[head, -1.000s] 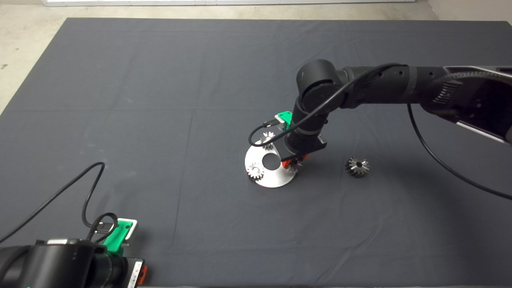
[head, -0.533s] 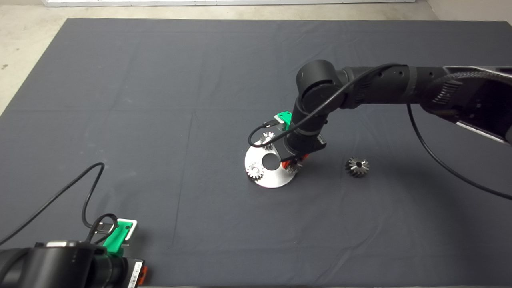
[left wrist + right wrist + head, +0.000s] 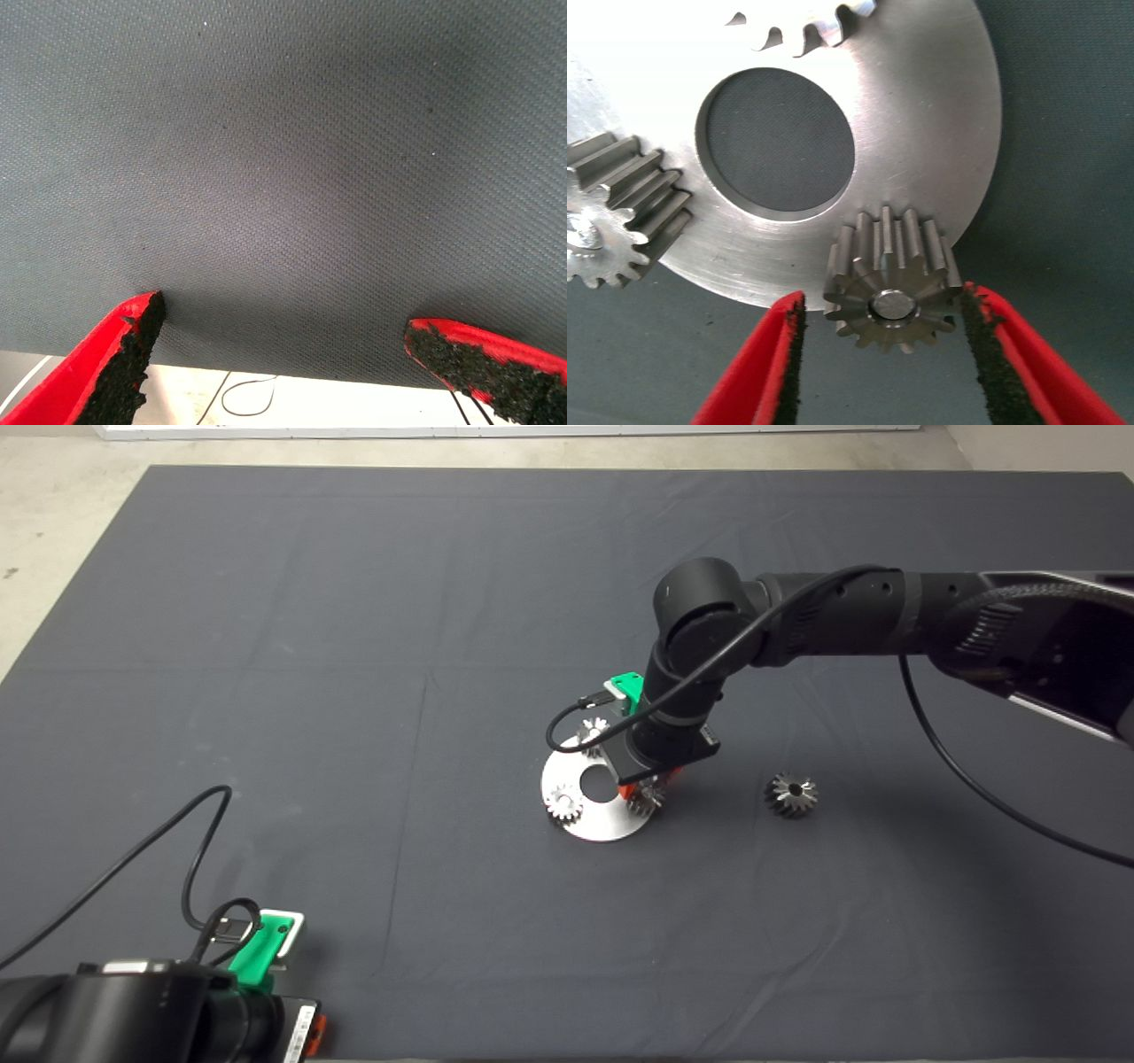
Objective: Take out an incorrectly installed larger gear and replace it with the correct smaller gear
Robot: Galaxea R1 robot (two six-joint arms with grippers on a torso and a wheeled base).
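Right wrist view first: our right hand is spread, its two red fingers flanking the smaller gear with a gap on each side, so the pads are near the teeth but not touching them. That gear sits at the rim of the round steel plate, partly overhanging the dark mat. Beyond it lies the plate's big centre hole, and to the left a pale silver gear stands at the rim; another pale gear shows only its teeth at the plate's far side.

From the head view, our right hand hangs over the near-right rim of the plate in the middle of the desk. The larger gear lies alone on the mat, well apart to the right of the plate.

Our left hand waits at the lower left edge; its wrist view shows the fingers spread wide over bare mat.
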